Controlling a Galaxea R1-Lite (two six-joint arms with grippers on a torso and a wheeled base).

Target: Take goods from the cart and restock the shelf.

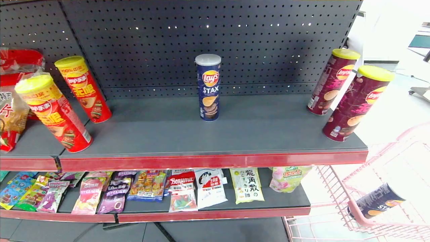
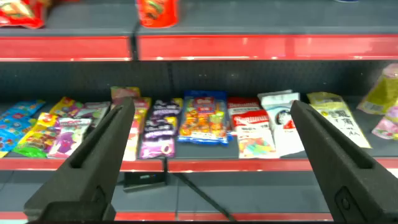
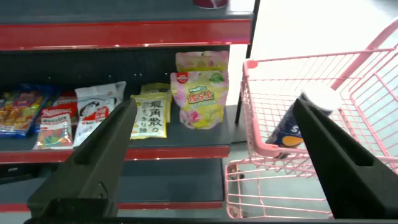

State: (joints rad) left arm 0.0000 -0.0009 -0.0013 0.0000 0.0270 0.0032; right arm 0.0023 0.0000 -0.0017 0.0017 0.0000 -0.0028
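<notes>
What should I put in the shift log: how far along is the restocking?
Apparently done: one dark blue can stands upright at the middle of the upper shelf. In hand: nothing; the left gripper and right gripper both have their jaws open and empty. Left: a matching can lies in the pink cart.

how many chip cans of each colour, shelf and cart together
red cardboard chip cans with yellow lids: 2
dark blue cardboard chip cans: 2
maroon cardboard chip cans with yellow lids: 2
total: 6
</notes>
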